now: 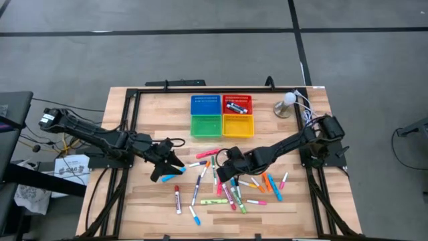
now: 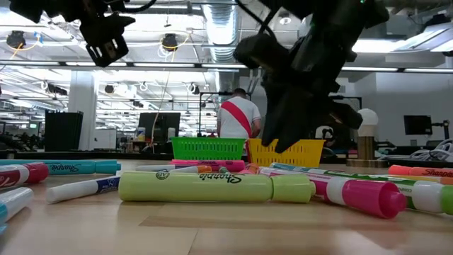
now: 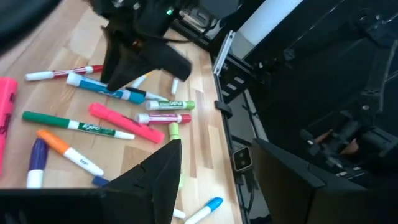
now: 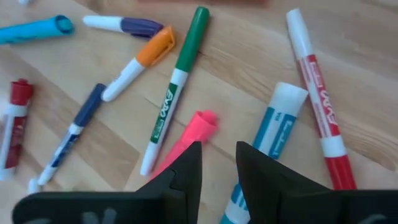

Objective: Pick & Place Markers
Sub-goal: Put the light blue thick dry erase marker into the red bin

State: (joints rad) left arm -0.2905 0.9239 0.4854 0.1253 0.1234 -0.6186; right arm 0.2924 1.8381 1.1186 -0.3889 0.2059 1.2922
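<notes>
The markers (image 1: 227, 184) lie scattered mid-table, clear of every edge, with bare wood at 6 o'clock, one more in the red tray (image 1: 237, 105) of four trays at 12, right gripper (image 4: 216, 163) low over a pink one with a narrow gap, nothing gripped, left gripper (image 1: 165, 169) at 9 o'clock, its state unclear.

Both arms (image 1: 87, 132) matte black, jointed, w/ black cables; left one has white label near base.
</notes>
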